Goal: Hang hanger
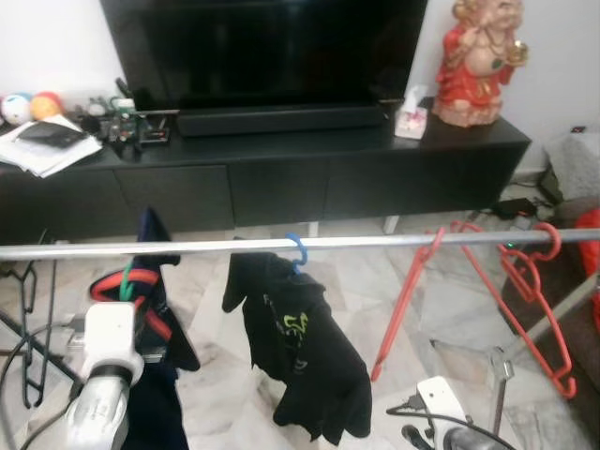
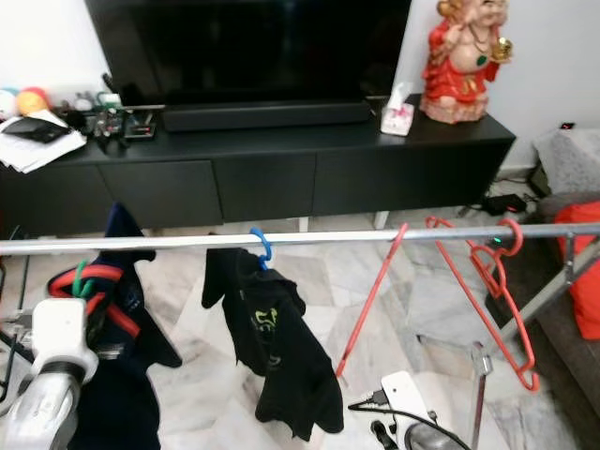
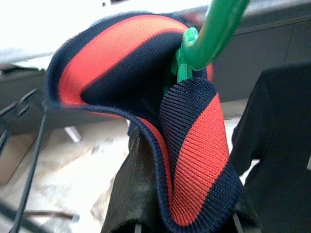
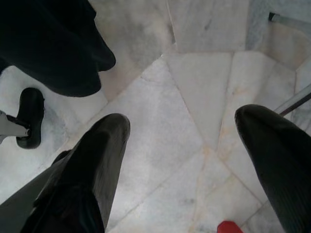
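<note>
A green hanger [image 3: 209, 34] carries a navy and red striped garment [image 3: 194, 160]. My left gripper [image 1: 131, 305] is shut on it at the collar, just below the silver rail [image 1: 375, 241] near its left end. The green hook [image 1: 127, 279] sits under the rail, not over it. The garment covers the gripper's fingers. A black shirt [image 1: 305, 352] hangs from a blue hanger [image 1: 298, 249] at mid rail. Two empty red hangers [image 1: 530, 281] hang towards the right end. My right gripper [image 4: 180, 160] is open and low, pointing at the marble floor [image 4: 184, 97].
A black TV console [image 1: 281, 178] with a TV [image 1: 272, 47], a red statue [image 1: 478, 61], a tissue box [image 1: 411, 117] and papers [image 1: 47, 145] stands behind the rail. Rack legs [image 1: 28, 300] and cables lie at lower left. A sofa edge [image 1: 581, 272] is at the right.
</note>
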Robot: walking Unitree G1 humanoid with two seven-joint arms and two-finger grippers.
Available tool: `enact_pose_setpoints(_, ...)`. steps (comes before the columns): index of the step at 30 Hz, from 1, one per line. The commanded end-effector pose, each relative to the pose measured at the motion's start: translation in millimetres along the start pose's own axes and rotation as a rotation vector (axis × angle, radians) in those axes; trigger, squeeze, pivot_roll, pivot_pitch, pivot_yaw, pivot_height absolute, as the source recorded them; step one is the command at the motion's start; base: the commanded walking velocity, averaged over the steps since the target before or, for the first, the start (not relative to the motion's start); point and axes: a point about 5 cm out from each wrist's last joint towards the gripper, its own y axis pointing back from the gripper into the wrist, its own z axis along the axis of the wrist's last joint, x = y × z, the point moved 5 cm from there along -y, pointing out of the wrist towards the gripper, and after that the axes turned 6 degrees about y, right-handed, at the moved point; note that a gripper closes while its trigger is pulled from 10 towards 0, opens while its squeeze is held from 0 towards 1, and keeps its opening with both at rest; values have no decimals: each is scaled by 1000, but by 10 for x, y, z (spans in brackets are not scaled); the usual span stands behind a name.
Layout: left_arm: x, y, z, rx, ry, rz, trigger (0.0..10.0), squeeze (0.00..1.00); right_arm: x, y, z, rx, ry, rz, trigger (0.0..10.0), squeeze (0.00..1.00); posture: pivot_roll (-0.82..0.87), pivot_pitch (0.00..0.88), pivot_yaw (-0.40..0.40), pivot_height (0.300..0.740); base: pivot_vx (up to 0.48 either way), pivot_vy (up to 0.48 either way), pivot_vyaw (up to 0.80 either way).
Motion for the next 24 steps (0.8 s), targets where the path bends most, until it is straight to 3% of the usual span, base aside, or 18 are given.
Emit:
enact_pose_setpoints(1, -33, -60, 79, -25, -16, -19, 10000, 0, -9, 2, -5, -1, -3, -1, 10000, 0, -85, 0, -24, 740, 0, 0, 0)
enact_pose_setpoints(8, -36, -324, 54, 20, -44, -28, 10000, 0, 10, -2, 9, -5, -11, 3, 10000, 0, -88, 0, -21, 740, 0, 0, 0)
enact_pose_setpoints(11, -13, -359, 39, 35, -46, -21, 10000, 0, 13, -2, 9, -4, -10, 5, 10000, 0, -88, 0, -20, 740, 0, 0, 0)
enact_pose_setpoints(14, 4, -363, -14, 67, -50, -19, 10000, 0, 16, -3, 8, -2, -9, 6, 10000, 0, -88, 0, -20, 740, 0, 0, 0)
enact_pose_setpoints(18, 50, -310, -292, 198, -93, -11, 10000, 0, 17, -3, 9, -2, -6, 8, 10000, 0, -81, 0, -24, 740, 0, 0, 0)
enact_pose_setpoints(24, 124, -233, -367, 216, -47, 26, 10000, 0, 17, -2, 7, -1, -3, 9, 10000, 0, -82, 0, -24, 740, 0, 0, 0)
